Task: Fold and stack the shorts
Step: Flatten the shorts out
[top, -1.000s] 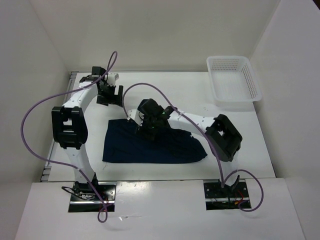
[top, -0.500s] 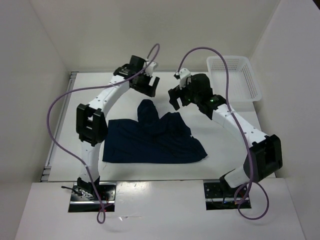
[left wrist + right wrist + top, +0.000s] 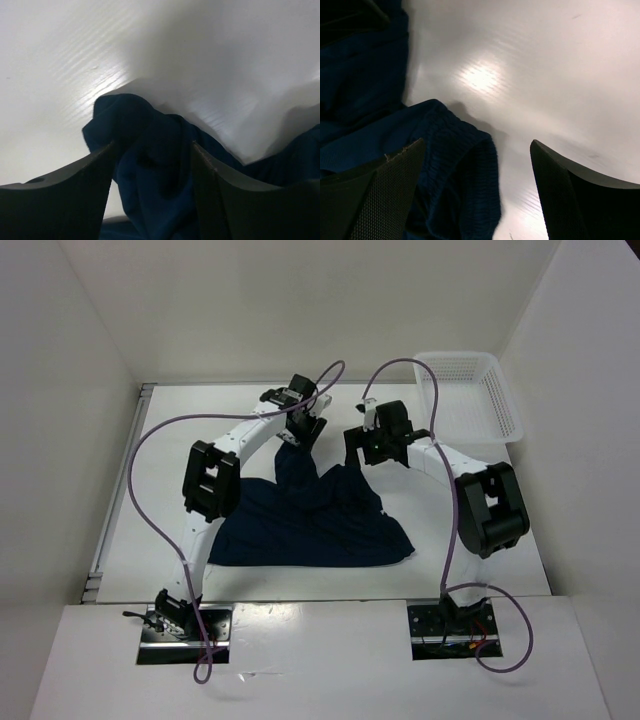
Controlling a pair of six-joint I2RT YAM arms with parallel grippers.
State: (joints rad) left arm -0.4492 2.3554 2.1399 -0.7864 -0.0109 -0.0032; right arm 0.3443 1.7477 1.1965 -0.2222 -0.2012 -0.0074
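Top: shorts (image 3: 310, 525) spread on table (image 3: 150, 470), far corner bunched upward; left hand (image 3: 298, 435) on that corner, right hand (image 3: 358, 452) just beside.
Left wrist: fingers (image 3: 65, 192) apart, fabric between.
Right wrist: fingers (image 3: 580, 200) wide apart, ribbed edge between.

The shorts (image 3: 310, 520) are showing as soft, matt knit cloth, ribbed at the band. The table (image 3: 160, 490) is gleaming smooth, glossy white. The basket (image 3: 505, 400) is showing white plastic mesh. On the right gripper (image 3: 477, 150), the black jaws are looking matt, one pad (image 3: 375, 200) finely mesh-textured.
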